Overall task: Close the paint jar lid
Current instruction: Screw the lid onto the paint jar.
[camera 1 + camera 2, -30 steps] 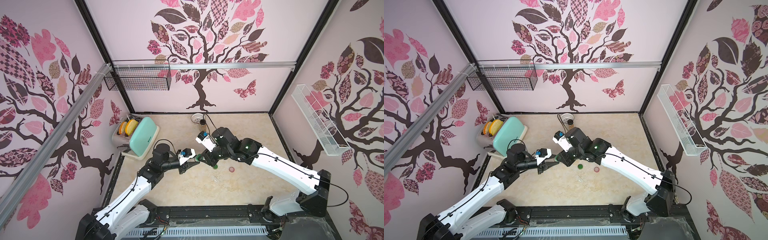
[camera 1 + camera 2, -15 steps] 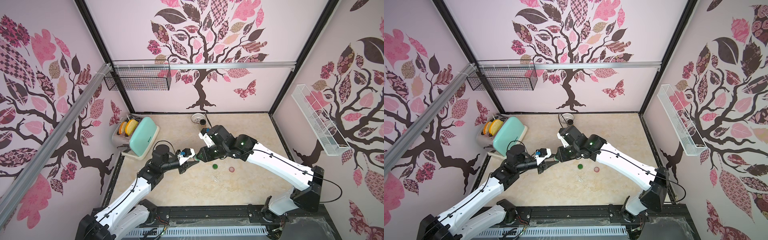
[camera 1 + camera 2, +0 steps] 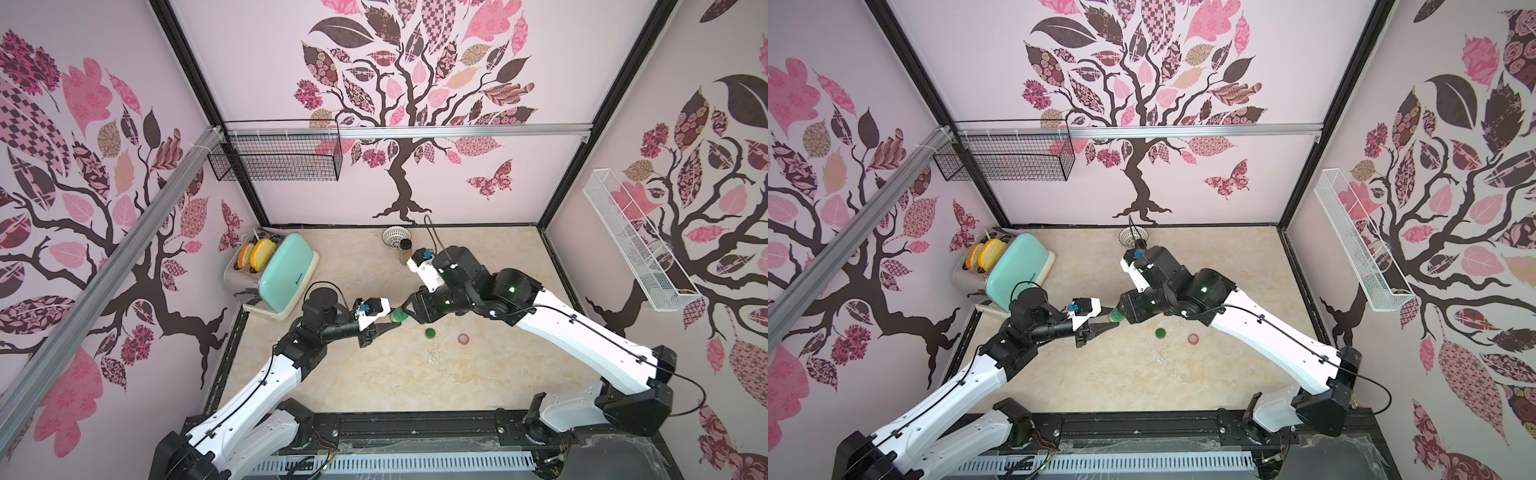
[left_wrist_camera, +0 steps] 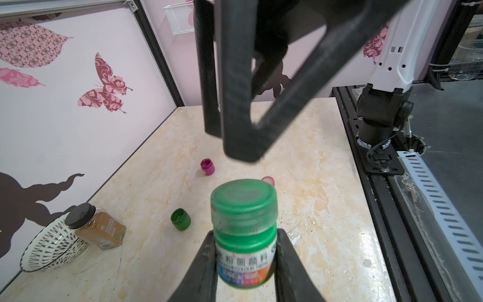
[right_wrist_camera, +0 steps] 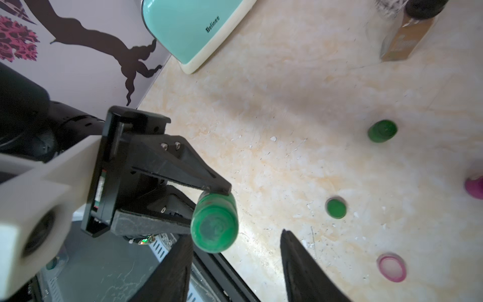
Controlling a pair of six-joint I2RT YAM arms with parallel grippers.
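My left gripper (image 4: pixel 245 235) is shut on a small green paint jar (image 4: pixel 244 257) with a printed label, holding it in the air above the table. A green lid (image 4: pixel 244 198) sits on the jar's mouth. In both top views the jar (image 3: pixel 398 316) (image 3: pixel 1115 318) hangs between the two grippers at mid-table. My right gripper (image 5: pixel 235 235) is open just beyond the lid (image 5: pixel 214 226), its fingers (image 5: pixel 300 266) apart on either side and not touching it. The left gripper (image 5: pixel 209 206) shows in the right wrist view, clamped on the jar's sides.
On the table lie an open green jar (image 4: pixel 180 219), a magenta jar (image 4: pixel 207 166), a loose green lid (image 3: pixel 430 332) and a pink lid (image 3: pixel 464 339). A spice jar (image 3: pixel 405 251) and a patterned bowl (image 3: pixel 395 236) stand at the back. A mint toaster (image 3: pixel 286 272) is at the left wall.
My right gripper has turned at the wrist and opened, letting go of the green lid on the jar. My left gripper has kept its hold and place.
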